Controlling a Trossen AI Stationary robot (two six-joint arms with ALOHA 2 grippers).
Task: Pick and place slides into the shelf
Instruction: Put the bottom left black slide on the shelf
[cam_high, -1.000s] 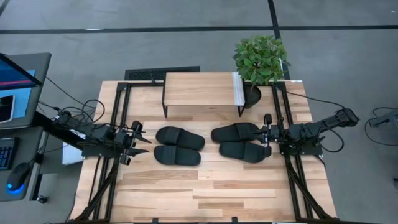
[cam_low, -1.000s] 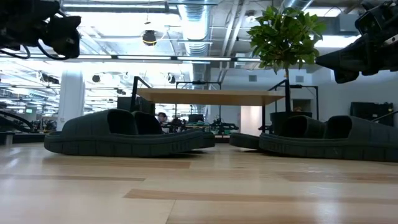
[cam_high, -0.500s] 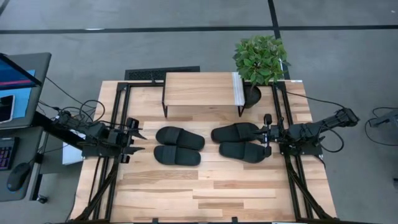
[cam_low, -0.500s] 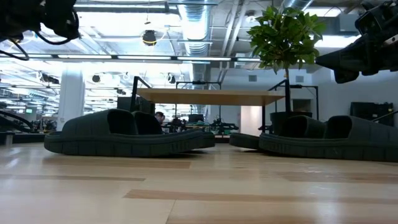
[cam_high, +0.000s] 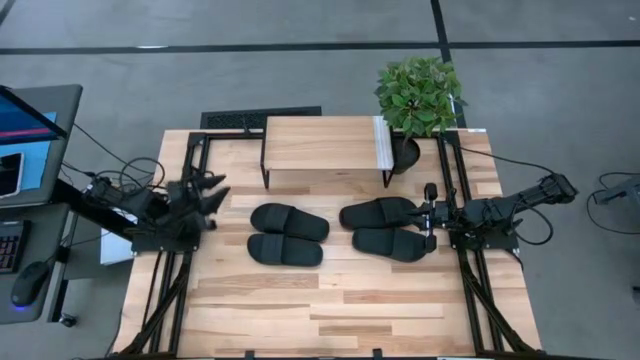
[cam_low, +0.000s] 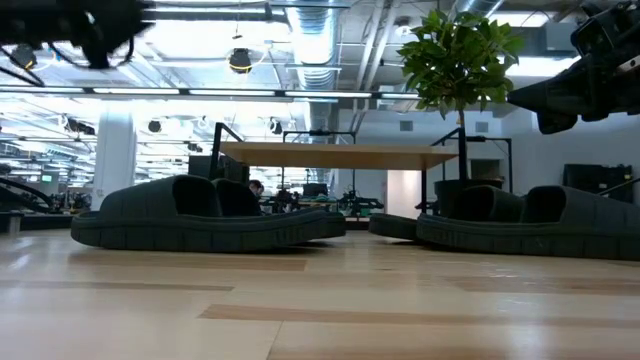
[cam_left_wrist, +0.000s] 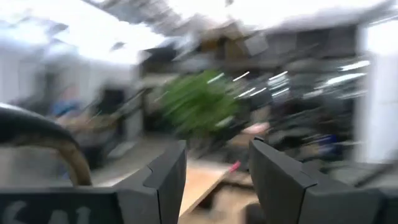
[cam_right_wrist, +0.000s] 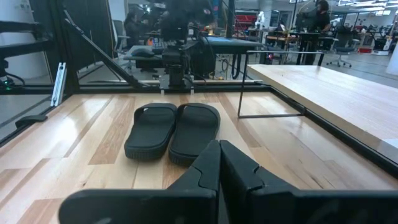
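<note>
Four black slides lie sole-down in two pairs on the plank table: the left pair and the right pair. The shelf stands on thin black legs at the far edge with nothing on its board. My left gripper is open, raised above the table left of the left pair, pointing toward the far right. My right gripper is shut. It hovers over the right pair's right ends, clear of them in the low view.
A potted plant stands at the shelf's right end, near its pale strip. Black frame rails run along both table sides. Bare planks lie between the slides and the near edge. A desk with a monitor is off to the left.
My left gripper has swung toward the table's far edge, risen, and turned from pointing right at the left pair to pointing toward the far right; its wrist view is blurred by the motion. The right arm and all the slides have stayed still.
</note>
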